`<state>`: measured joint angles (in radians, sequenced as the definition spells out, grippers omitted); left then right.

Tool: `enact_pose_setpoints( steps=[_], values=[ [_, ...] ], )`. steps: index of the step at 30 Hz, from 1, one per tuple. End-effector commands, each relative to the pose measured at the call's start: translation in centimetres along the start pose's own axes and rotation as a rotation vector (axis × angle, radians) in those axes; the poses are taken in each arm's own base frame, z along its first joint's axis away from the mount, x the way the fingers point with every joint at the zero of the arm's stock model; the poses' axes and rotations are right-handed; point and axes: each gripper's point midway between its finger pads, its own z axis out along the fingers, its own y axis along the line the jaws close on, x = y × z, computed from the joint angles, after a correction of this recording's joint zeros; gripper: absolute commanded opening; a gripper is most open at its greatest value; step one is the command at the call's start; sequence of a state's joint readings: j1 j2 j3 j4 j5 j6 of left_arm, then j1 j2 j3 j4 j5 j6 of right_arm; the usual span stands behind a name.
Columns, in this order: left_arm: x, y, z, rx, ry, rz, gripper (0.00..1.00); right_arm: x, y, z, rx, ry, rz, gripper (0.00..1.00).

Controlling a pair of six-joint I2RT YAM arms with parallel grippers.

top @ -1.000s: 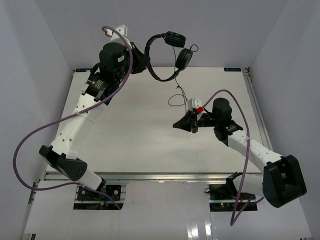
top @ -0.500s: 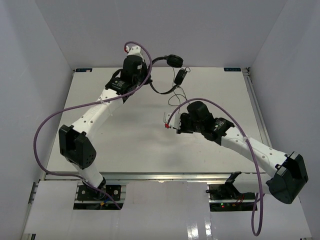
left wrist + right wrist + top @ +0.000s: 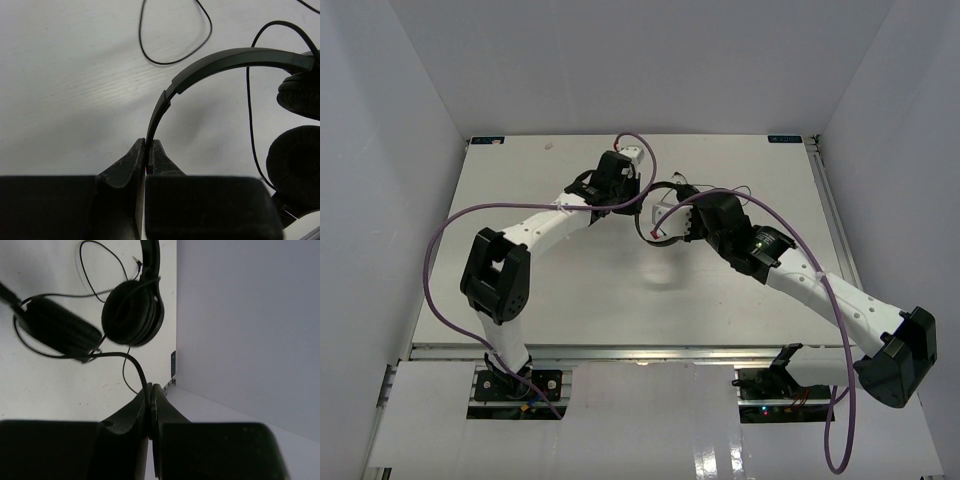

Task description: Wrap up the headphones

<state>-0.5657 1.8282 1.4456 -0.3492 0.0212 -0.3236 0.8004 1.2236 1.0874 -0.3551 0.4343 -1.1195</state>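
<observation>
Headphones (image 3: 60, 332) are held betw. both arms, over far-centre of matte white table (image 3: 540, 290). Thin, smooth curved headband (image 3: 225, 60) is pinched by left gripper (image 3: 149, 150). Right gripper (image 3: 151, 392) is clamped on thin cable (image 3: 135, 362). Round padded earcups (image 3: 131, 312) are seen clearly in wrist views only.

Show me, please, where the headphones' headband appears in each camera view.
Top external: headband near the picture's centre.
Left wrist: arcs from the left tool, bottom centre, to the upper right.
Right wrist: top centre, a dark strip above an earcup.
Shared landmark: the padded earcups, also at the left wrist view's right edge.
</observation>
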Motion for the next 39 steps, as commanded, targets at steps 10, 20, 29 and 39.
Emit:
enact_pose_setpoints(
  steps=[10,20,29,39],
  values=[
    [3.4,-6.7,-2.6,0.341,0.042,0.149,0.0,-1.0,-2.0,0.9,0.033,-0.117,0.108,0.08],
    [5.4,-9.6,-7.1,0.558,0.033,0.159,0.0,1.0,-0.9,2.6,-0.121,-0.303,0.431,0.08],
    [2.9,-12.1,-12.0,0.662,-0.04,0.155,0.0,-0.6,3.3,3.7,-0.417,-0.484,0.756,0.08],
    [-2.2,-12.1,-15.0,0.576,-0.168,0.144,0.0,-1.5,3.1,0.7,-0.602,-0.776,0.951,0.11]
  ],
)
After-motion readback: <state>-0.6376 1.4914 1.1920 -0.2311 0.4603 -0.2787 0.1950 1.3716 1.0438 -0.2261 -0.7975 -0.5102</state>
